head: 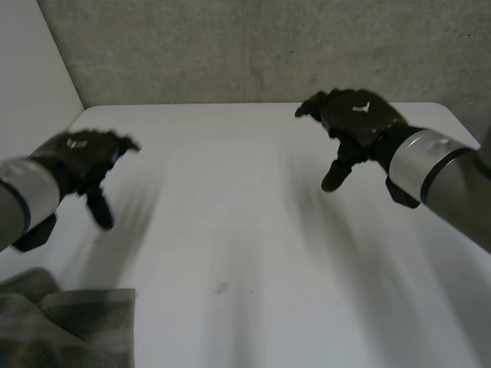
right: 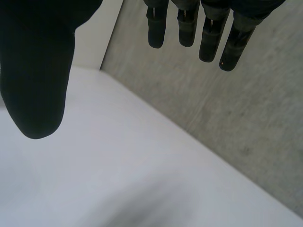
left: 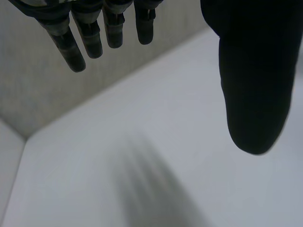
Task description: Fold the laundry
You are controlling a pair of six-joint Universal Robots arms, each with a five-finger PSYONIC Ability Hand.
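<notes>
A grey-green cloth (head: 65, 326) lies bunched at the table's near left corner. My left hand (head: 80, 157) hovers above the table at the left, beyond the cloth and apart from it, open and empty. Its straight fingers (left: 80, 40) and thumb (left: 255, 80) hang over bare tabletop. My right hand (head: 353, 123) floats over the far right part of the table, also open with nothing in it. Its fingers (right: 208, 33) and thumb (right: 35, 71) spread above bare tabletop.
The white table (head: 253, 253) runs back to a grey concrete wall (head: 253, 46). A pale wall (head: 31, 69) stands at the far left. The table's far right corner (head: 445, 107) is rounded.
</notes>
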